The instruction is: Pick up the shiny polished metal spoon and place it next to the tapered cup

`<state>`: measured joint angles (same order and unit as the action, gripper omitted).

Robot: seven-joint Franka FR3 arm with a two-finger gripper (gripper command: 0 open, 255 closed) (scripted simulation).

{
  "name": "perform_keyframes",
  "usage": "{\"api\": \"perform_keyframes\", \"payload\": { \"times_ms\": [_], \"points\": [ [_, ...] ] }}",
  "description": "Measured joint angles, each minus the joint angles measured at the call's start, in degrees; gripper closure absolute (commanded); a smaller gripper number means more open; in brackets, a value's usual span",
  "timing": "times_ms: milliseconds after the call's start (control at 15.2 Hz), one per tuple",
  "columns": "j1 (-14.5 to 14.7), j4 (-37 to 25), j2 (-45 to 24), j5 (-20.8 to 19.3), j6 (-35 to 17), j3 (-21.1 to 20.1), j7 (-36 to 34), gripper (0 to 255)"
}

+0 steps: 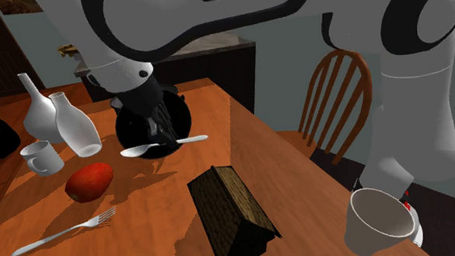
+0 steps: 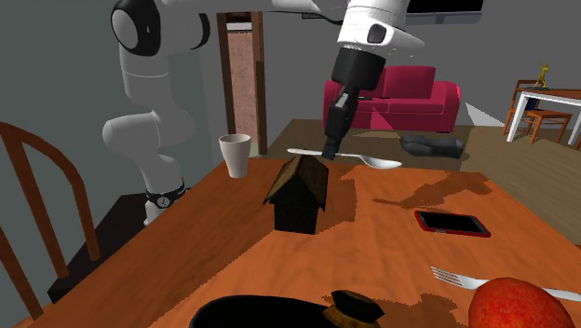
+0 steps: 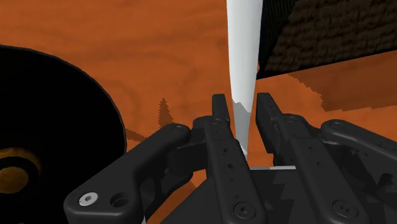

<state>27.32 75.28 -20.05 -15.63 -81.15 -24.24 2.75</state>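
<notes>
Your end effector [image 1: 165, 132] clamped on the spoon [image 1: 191, 139] by its handle, spoon held level just left of the shoulder view's centre, by the black dish [image 1: 126, 135], tapered cup [image 1: 375, 219] at lower right on the surface [image 1: 298, 191], well apart from it, dark toy house [image 1: 233, 213] between them

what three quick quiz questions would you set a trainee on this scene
1. True or false: the hand is shut on the spoon.
2. What stands on the table between the spoon and the cup? A house-shaped box B fork C phone
3. Fill in: the cup stands ____, mouth up.
Key: 1 true; 2 A; 3 upright.
</notes>
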Motion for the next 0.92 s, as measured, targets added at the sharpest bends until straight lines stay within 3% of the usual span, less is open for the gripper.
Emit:
{"api": "perform_keyframes", "payload": {
  "times_ms": [330,924],
  "points": [
    [-0.71,14.24,10.85,4.56,-3.82,-1.71,-2.61,255],
    [2.14,30.18,25.31,12.41,-6.30,-4.98,-8.07,255]
  ]
}}
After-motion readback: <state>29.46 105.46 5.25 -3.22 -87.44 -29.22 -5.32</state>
